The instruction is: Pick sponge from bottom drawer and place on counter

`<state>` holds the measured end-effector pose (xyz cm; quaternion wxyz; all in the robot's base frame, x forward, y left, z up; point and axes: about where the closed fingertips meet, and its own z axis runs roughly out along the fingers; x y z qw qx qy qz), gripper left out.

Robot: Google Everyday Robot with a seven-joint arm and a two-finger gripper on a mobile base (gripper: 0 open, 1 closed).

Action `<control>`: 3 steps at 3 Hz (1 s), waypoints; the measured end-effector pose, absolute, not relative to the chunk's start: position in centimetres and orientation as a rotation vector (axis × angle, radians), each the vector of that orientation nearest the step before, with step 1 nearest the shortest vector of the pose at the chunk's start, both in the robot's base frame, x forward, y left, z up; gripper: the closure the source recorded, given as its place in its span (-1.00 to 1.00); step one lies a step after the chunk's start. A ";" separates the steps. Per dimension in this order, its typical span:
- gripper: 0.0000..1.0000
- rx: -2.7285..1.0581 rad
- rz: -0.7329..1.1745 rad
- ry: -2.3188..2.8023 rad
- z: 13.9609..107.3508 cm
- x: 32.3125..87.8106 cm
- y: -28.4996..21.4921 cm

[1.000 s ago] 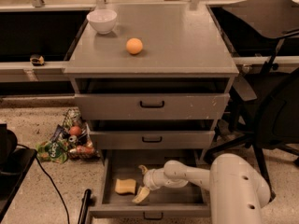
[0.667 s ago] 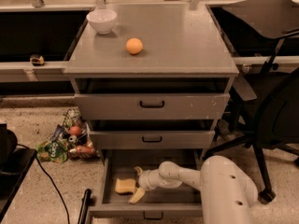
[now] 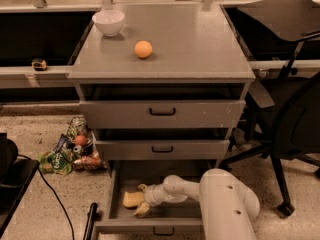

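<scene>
While the bottom drawer [image 3: 114, 196] stands pulled out toward the near side, the arm [image 3: 225, 206] reaches into it from the right. Gripper [image 3: 142, 199] is inside that drawer, left of centre, its fingers [image 3: 141, 210] spread, one on the far side and one on the near side of the sponge [image 3: 131, 199]. Sponge lies flat on the drawer floor between the fingertips; can't tell if they touch it. Two upper drawers [image 3: 162, 113] sit above. Counter [image 3: 200, 44] holds an orange ball [image 3: 143, 49] and, at its far left corner, a white bowl [image 3: 109, 22], apart. Snack packets [image 3: 70, 151] lie on the floor left of the cabinet; black chair [image 3: 295, 124] on the right.
</scene>
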<state>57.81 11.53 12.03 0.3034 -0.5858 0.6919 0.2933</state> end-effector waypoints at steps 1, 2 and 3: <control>-0.17 -1.562 0.765 1.847 11.1 57.4 11.9; 0.29 -1.554 0.712 1.839 12.2 57.4 11.2; 0.77 -1.536 0.656 1.770 16.1 57.3 9.3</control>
